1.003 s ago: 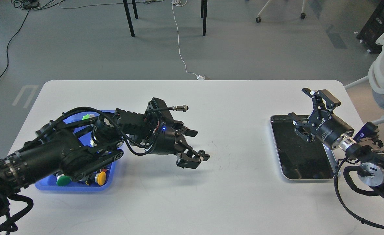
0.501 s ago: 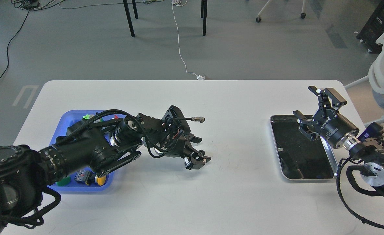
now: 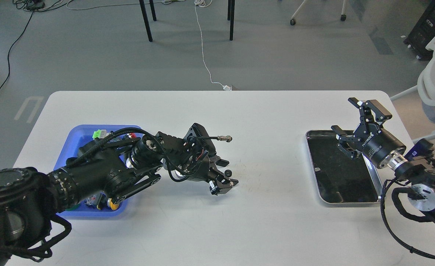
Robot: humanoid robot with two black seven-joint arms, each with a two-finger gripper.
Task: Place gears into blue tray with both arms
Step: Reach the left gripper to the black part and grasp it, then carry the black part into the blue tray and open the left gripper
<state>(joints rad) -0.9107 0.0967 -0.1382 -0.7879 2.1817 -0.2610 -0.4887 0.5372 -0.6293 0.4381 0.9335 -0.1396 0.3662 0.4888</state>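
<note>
Left hand (image 3: 225, 177) closes around a gear (image 3: 228, 172) still on the table, blue tray (image 3: 67, 144) well behind its wrist. Once lifted, it could slip onto the worktop (image 3: 239, 221) mid-swing. Right hand (image 3: 354, 123) hangs wide, empty.

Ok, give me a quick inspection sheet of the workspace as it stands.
Surface: white table, bare in the middle.
Job's things: small black toothed gear between the left gripper's fingers; blue plastic tray at left.
Clutter: colourful-capped push-button switches in the blue tray; silver metal tray with black lining at right, nothing seen in it.
Grippers: left gripper around the gear; right gripper open above the silver tray.
Cables: white cable on the floor.
Surroundings: black table legs.
</note>
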